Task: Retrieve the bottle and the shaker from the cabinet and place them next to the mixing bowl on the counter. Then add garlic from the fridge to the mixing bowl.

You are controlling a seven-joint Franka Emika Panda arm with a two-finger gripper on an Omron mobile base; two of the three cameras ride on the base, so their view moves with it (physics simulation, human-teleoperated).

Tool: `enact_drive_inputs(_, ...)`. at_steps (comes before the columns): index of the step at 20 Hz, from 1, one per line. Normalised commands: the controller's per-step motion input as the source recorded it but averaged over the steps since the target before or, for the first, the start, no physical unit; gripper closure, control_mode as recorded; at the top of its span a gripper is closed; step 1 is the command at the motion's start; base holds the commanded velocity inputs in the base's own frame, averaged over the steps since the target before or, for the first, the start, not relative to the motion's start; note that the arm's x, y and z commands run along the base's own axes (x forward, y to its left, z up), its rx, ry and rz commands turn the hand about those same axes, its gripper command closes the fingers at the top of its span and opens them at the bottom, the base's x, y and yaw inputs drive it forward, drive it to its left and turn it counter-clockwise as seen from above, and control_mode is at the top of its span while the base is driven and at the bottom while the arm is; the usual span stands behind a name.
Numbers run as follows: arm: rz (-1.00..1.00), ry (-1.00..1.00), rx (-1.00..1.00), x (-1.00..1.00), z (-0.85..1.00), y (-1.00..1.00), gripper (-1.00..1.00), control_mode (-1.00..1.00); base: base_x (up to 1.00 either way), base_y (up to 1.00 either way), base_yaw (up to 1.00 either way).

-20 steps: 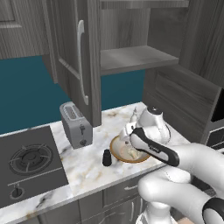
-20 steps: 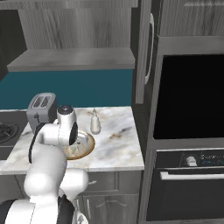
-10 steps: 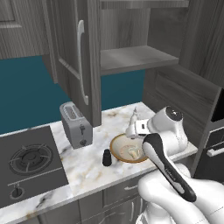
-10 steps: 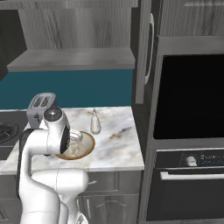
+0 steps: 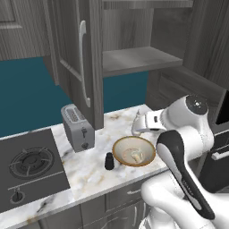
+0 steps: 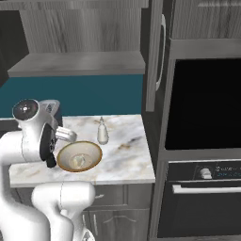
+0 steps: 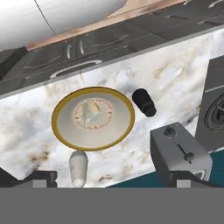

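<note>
- The mixing bowl [image 5: 133, 150] sat on the marble counter [image 5: 89, 176]. It had a yellow rim, and a pale lump of garlic [image 7: 91, 109] lay in the middle of it.
- The little black shaker [image 5: 108, 161] stood just beside the bowl, on the side nearer the toaster [image 5: 78, 127].
- The pale bottle [image 6: 102, 132] stood upright close to the bowl, on the side toward the back wall.
- The gripper [image 7: 109, 178] was up above the counter, looking down at the bowl. Its two dark fingertips [image 7: 40, 178] stood wide apart, and it held nothing.
- The cabinet door [image 5: 77, 60] above the toaster hung open, and its shelf [image 5: 134, 59] was bare.
- The stove burner [image 5: 28, 162] was next to the toaster.
</note>
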Motion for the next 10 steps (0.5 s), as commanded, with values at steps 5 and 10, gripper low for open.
enact_drive_inputs(5, 0.00, -0.17, 0.00, -0.85, 0.23, 0.00, -1.00, -1.00, 0.00, 0.00, 0.00)
enact_drive_inputs(10, -0.05, -0.08, 0.00, -0.76, -0.01, -0.05, -1.00, -1.00, 0.00, 0.00, 0.00)
